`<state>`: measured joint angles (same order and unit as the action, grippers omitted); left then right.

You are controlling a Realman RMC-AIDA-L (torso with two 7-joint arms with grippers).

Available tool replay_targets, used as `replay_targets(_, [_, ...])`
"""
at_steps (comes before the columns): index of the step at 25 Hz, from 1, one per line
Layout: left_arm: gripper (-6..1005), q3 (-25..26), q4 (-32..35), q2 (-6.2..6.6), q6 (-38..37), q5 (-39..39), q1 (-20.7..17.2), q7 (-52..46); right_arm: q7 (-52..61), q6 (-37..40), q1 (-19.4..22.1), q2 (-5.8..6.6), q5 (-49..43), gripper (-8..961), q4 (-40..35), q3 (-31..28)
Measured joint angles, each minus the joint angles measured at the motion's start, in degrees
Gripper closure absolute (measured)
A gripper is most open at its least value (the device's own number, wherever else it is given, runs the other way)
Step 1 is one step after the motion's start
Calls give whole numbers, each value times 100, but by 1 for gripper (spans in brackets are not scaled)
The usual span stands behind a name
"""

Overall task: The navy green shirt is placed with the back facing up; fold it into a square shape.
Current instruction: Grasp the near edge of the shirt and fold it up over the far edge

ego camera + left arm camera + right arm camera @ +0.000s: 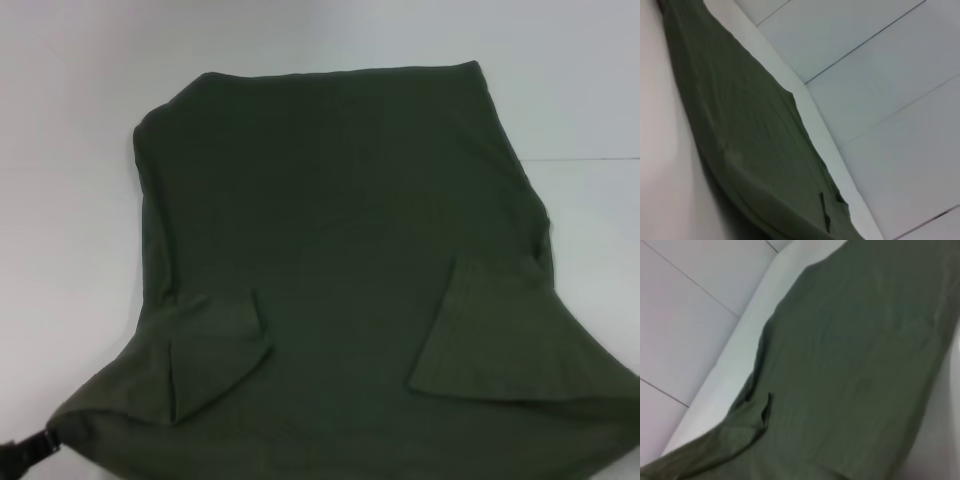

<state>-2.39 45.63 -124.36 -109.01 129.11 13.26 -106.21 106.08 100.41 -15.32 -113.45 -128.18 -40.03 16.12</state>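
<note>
Left gripper is sitting nearest, at the near-left corner of the head view, touching the near-left corner of the navy green shirt. Gripping the fabric, jaws closed on it. Right gripper isn't appearing in the head view, and the right wrist view isn't showing its fingers either.

Shirt's near edge is running off the bottom of the head view and flaring wide. Both sleeves are lying folded inward onto the body: left sleeve as a small flap, right sleeve as a larger one. Shirt body is narrowing toward the far straight edge, its far part lying on the white table and its near end held up off it. No containers showing. Both wrist views are showing shirt fabric draping at the table edge, pale panelled wall beyond.
</note>
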Motion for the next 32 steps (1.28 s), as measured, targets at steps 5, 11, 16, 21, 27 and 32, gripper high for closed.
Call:
replay_targets(5, [976, -40, -222, 111, 178, -44, 495, -21, 19, -74, -389, 25, 18, 892, 61, -229])
replay_targets(11, [975, -38, -946, 429, 1027, -100, 1332, 12, 35, -559, -1048, 68, 122, 879, 269, -275])
replay_targets(16, [976, -81, -1416, 642, 1973, -133, 1996, 46, 47, -1123, -1561, 73, 538, 869, 351, -236])
replay_targets(21, [977, -81, -1606, 679, 2937, -277, 2472, 98, 115, -2005, -2091, 70, 630, 859, 407, -178])
replay_targets(27, [978, -89, -1741, 688, 3896, -724, 2864, 431, 116, -3286, -2637, 146, 665, 847, 769, 95])
replay_targets(32, [976, -89, -2134, 690, 4814, -1161, 3169, 1092, 79, -4312, -2960, 123, 669, 837, 1032, 409])
